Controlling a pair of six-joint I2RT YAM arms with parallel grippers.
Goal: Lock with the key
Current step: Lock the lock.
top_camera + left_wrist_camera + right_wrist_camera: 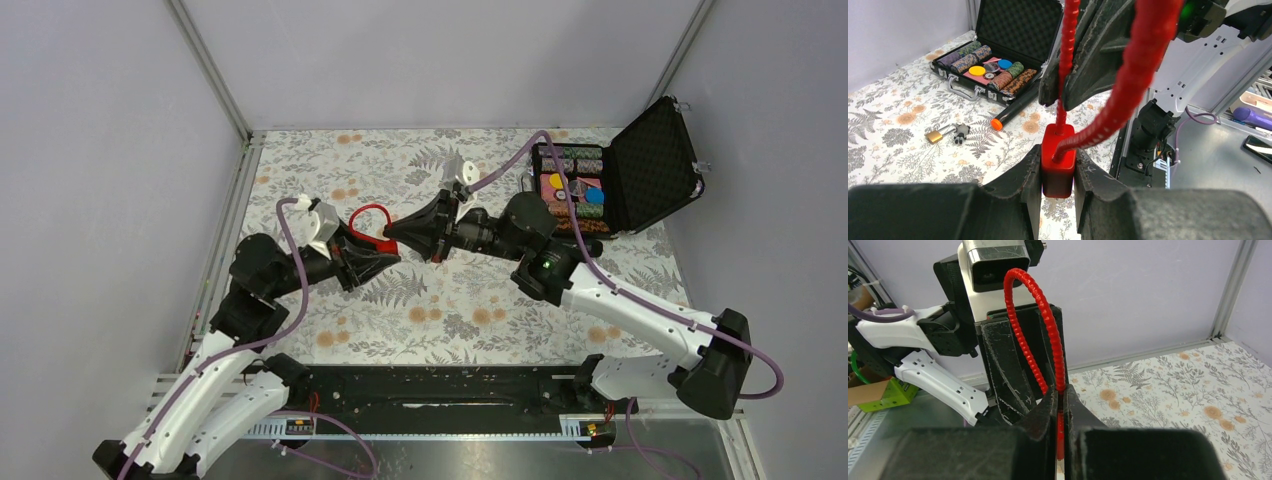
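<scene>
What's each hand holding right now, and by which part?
Left hand grips the red block of the lock; right hand pinches the red cable loop.

Cable lock (pixel 1058 165): bright red all over, ribbed loop and block alike.
Tablecloth (pixel 450 300): white, grey fern leaves, orange flowers.
Case (pixel 655 165): black, dark foam lining.
Chips (pixel 1008 80): striped green, purple, brown; others plain yellow, blue, pink.
Marker (pixel 1013 110): black, orange cap.
Padlock (pixel 934 136): brass.
Keys (pixel 961 132): silvery grey.
Arms (pixel 620 305): white and black.

Floral table (pixel 450 310), open chip case (pixel 1013 30), orange-capped tube (pixel 1013 107), perhaps a marker, key cluster (pixel 959 132)
</scene>
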